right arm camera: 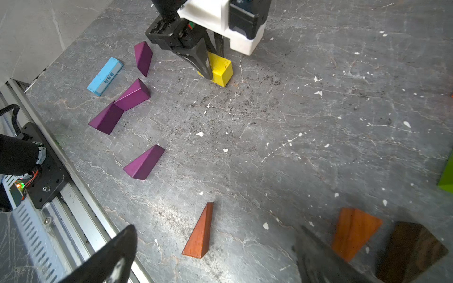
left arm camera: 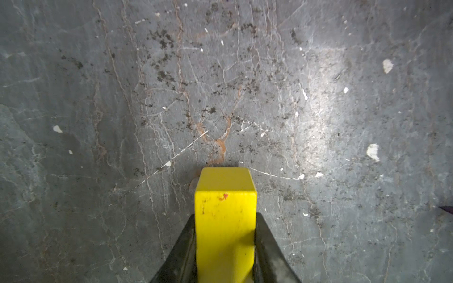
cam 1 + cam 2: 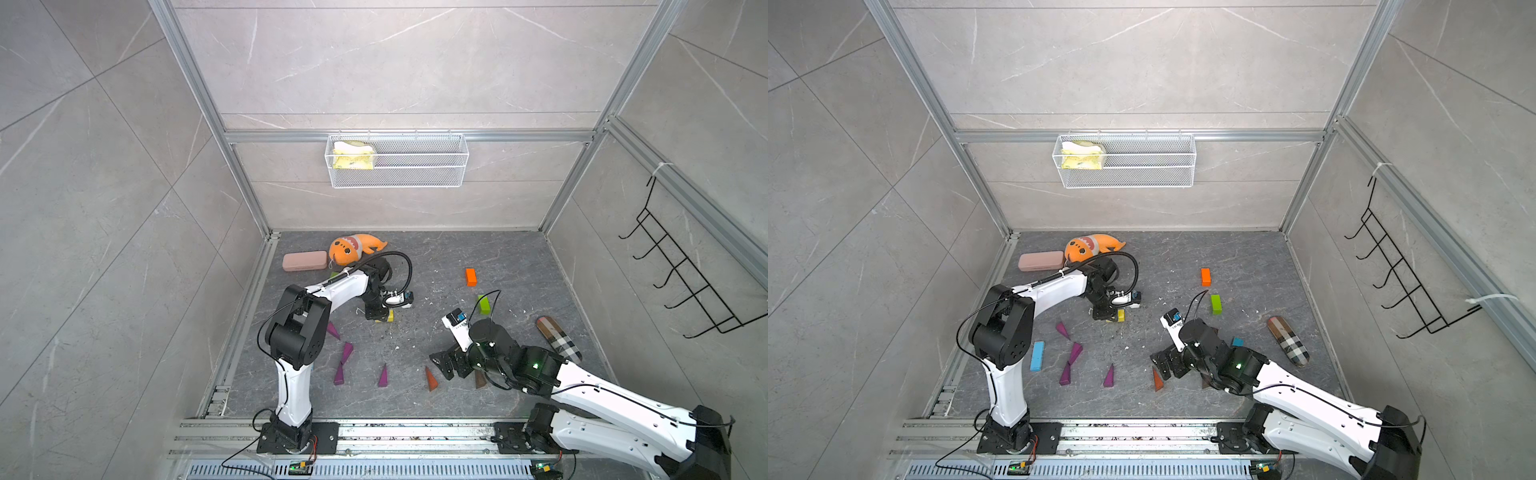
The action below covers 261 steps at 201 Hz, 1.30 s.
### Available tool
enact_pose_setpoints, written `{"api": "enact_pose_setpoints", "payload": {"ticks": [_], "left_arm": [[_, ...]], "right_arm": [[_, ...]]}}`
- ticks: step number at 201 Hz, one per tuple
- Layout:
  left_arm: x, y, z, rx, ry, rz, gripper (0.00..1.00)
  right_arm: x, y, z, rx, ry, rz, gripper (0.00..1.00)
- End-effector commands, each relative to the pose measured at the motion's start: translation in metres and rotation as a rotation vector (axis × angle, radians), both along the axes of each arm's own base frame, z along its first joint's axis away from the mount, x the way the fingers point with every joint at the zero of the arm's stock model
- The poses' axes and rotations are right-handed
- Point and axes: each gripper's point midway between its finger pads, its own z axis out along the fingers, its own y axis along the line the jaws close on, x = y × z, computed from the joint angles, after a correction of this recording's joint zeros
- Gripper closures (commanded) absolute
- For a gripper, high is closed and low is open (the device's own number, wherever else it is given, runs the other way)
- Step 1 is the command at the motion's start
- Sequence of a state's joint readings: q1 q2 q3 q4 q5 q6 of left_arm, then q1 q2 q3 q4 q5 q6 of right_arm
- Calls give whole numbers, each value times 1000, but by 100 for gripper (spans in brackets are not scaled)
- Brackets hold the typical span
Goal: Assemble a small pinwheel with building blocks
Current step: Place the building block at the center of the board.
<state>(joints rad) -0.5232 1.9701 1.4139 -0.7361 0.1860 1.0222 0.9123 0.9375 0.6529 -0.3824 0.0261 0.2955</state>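
Note:
My left gripper [image 2: 225, 215] is shut on a yellow block [image 2: 225, 196], which rests on the grey floor mid-table [image 3: 389, 316]. The left wrist view shows both its black fingers [image 1: 203, 61] clamping that block [image 1: 221, 69]. My right gripper [image 1: 215, 230] stands open and empty over a red-brown wedge [image 1: 199, 235], low at the front [image 3: 441, 365]. Beside it lie an orange wedge [image 1: 353, 232] and a dark brown wedge [image 1: 411, 250]. Several purple wedges [image 3: 382, 376] and a light-blue bar [image 3: 1037, 356] lie at front left. An orange brick [image 3: 471, 277] and a green brick [image 3: 483, 304] sit further back.
A pink case [image 3: 304, 261] and an orange plush shark [image 3: 353, 248] lie at the back left. A plaid pouch [image 3: 559, 340] lies at the right. A wire basket [image 3: 397, 160] hangs on the back wall, a black hook rack [image 3: 685, 274] on the right wall.

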Motion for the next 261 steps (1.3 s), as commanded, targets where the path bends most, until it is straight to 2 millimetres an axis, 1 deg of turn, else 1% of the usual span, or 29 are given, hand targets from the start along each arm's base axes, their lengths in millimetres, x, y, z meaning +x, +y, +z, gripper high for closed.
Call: {"api": "enact_pose_setpoints", "payload": {"ticks": [1, 29, 61, 96, 122, 155, 194, 214, 238, 261], "left_arm": [[-4, 1, -2, 11, 13, -24, 78], [-5, 2, -4, 14, 18, -29, 76], [-7, -1, -6, -1, 23, -29, 72], [-7, -3, -6, -11, 28, -19, 68], [-4, -3, -4, -13, 17, -22, 64], [-1, -6, -2, -25, 6, -27, 58], [-1, -6, 0, -25, 4, -30, 54], [-1, -8, 5, -38, 0, -34, 51], [-2, -8, 17, -47, -14, -42, 47], [-3, -10, 38, -77, -37, -35, 44]], "right_arm": [[0, 5, -2, 16, 4, 4, 0], [2, 8, 0, 5, 6, 15, 0], [1, 9, 1, 13, 12, 15, 0], [0, 8, 0, 10, 13, 19, 0], [-1, 8, 1, 14, 13, 19, 0], [-1, 7, -2, 20, 16, 12, 0], [-1, 11, -3, 20, 21, 22, 0], [0, 11, -1, 22, 19, 23, 0], [0, 11, -3, 22, 18, 23, 0], [1, 12, -3, 15, 14, 23, 0]]}}
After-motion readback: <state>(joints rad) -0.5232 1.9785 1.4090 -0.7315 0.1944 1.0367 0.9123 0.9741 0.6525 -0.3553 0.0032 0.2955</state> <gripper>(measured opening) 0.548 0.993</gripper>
